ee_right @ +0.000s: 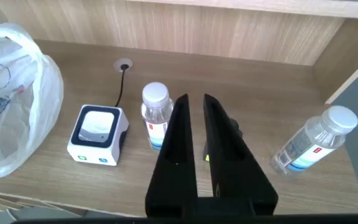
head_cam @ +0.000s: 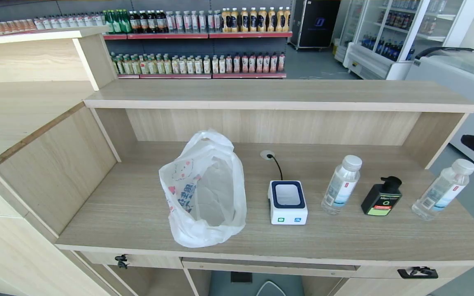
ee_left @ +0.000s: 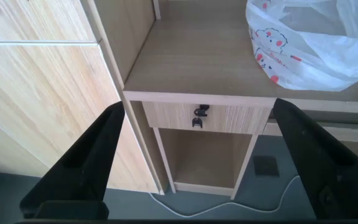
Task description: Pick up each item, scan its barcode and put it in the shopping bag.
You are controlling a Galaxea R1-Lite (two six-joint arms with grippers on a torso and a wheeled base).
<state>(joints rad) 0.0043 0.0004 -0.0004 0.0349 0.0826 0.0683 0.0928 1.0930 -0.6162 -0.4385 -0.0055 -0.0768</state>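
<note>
A white plastic shopping bag point(head_cam: 204, 193) stands open on the wooden counter point(head_cam: 130, 213), left of centre. To its right sits a white and blue barcode scanner point(head_cam: 287, 201). Further right come a clear water bottle point(head_cam: 341, 185), a black pump bottle point(head_cam: 382, 197) and a second water bottle point(head_cam: 442, 190). My right gripper point(ee_right: 196, 99) is shut and empty, hovering above the counter over the pump bottle point(ee_right: 234, 127), which its fingers mostly hide. The first bottle point(ee_right: 156, 115) and the scanner point(ee_right: 97, 134) lie beside it. My left gripper point(ee_left: 199, 107) hangs open and empty short of the counter edge, to the left of the bag point(ee_left: 309, 43).
A raised shelf point(head_cam: 278, 98) overhangs the back of the counter, and a wooden side wall point(head_cam: 56, 168) closes its left end. The scanner's cable point(head_cam: 277, 166) runs to a hole at the back. A drawer with a key point(ee_left: 199, 115) sits under the counter's left part.
</note>
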